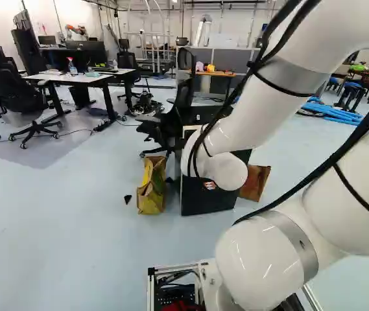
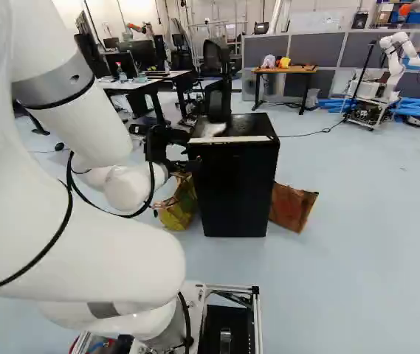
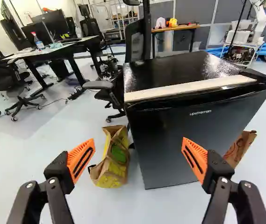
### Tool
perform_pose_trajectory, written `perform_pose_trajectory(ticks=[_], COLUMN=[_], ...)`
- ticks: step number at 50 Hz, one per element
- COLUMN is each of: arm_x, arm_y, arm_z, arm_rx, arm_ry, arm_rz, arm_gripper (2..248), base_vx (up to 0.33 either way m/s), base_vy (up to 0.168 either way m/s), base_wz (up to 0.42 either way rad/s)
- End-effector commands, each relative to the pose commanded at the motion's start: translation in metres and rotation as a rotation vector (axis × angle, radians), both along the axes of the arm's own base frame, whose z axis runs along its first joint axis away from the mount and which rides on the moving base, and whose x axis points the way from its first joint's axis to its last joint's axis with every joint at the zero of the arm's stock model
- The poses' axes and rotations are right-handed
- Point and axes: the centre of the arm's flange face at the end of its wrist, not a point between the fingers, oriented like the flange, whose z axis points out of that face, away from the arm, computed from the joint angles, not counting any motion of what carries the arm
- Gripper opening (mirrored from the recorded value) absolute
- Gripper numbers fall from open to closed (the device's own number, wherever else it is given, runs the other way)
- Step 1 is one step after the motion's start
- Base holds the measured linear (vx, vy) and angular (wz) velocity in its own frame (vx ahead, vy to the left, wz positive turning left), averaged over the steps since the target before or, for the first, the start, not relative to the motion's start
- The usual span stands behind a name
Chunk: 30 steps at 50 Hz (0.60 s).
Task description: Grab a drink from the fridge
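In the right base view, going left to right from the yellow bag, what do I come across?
Yellow bag → black fridge → brown paper bag → another robot, farther back.

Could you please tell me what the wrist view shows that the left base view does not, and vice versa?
Only the wrist view: the open gripper, with its orange pads.
Only the left base view: the arm's white links and lowest joint.
Both: the black fridge, yellow-and-brown bag, brown bag and desk.
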Motion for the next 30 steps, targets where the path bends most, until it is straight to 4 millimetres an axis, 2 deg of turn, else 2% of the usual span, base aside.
perform_pose_trajectory(ticks=[30], arm_x=[0.008], arm_y=[0.025], arm_z=[0.000], arm_rx=[0.066], arm_ry=[0.028], arm_rz=[-0.074], arm_gripper=[247], base_vx=[0.000], base_vy=[0.000], base_wz=[0.000])
